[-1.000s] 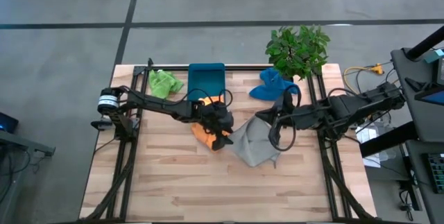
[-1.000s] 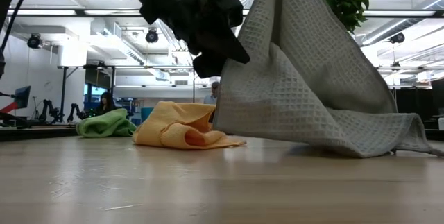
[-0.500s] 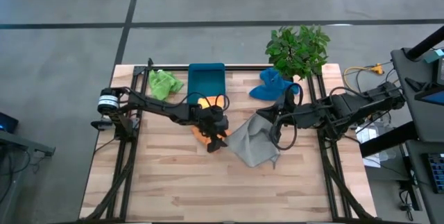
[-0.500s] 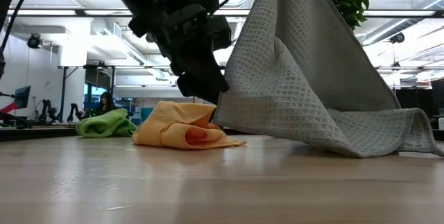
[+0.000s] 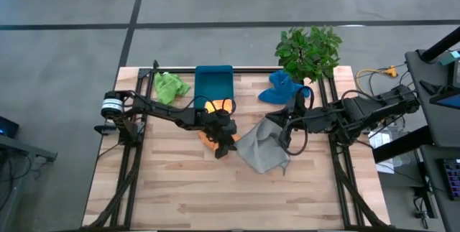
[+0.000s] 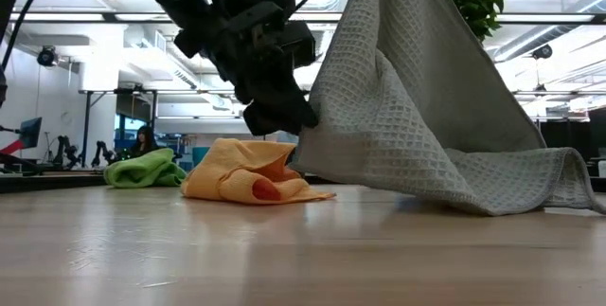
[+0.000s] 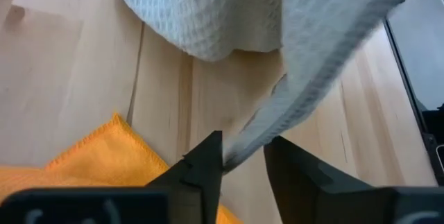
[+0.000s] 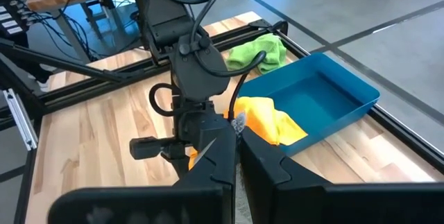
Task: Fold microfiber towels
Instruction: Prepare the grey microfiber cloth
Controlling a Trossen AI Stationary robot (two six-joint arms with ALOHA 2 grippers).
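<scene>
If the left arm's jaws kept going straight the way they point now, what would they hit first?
The grey towel: an edge of it already sits between the left gripper's jaws. Straight past that lies the bare wooden table, though how far off is hard to judge.

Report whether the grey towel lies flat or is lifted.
Lifted: the right gripper holds the grey towel up by one corner like a tent, its lower edge trailing on the table.

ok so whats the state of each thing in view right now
grey towel: one corner lifted by the right gripper, another edge between the left gripper fingers
orange towel: crumpled on the table
green towel: bunched, untouched
blue towel: bunched, untouched
teal tray: empty
</scene>
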